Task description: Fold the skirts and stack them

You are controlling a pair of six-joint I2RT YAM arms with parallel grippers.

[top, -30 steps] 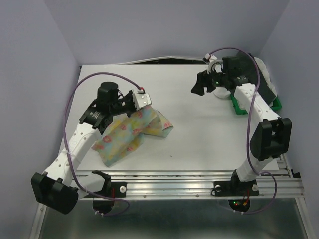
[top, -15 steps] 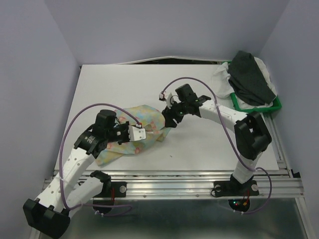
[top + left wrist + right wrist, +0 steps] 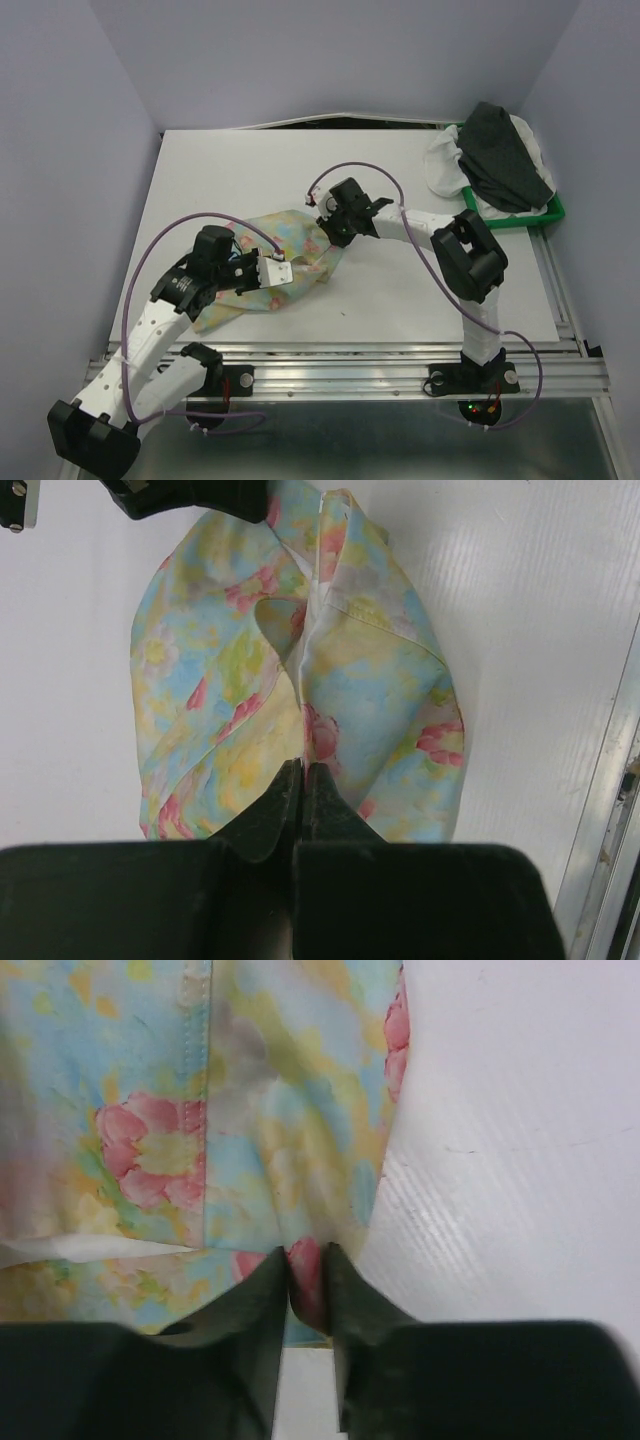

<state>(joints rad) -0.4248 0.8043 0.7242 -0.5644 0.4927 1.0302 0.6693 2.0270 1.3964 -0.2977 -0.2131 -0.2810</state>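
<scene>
skirts: three, floral (image 3: 297, 238), charcoal (image 3: 505, 160), white (image 3: 445, 168)
tray (image 3: 546, 214): one
arms: two, left arm (image 3: 150, 322), right arm (image 3: 425, 222)
table (image 3: 400, 290): one

Bright, even light; soft shadows; mild glare on table (image 3: 540, 600); right wrist view blurred, perhaps defocus.

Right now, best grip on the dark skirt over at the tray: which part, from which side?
The dark skirt lies heaped atop the white skirt, uncovered, so pinch its raised middle fold from above. Approach from the table side, probably: the green tray rim guards its near right edge.
</scene>
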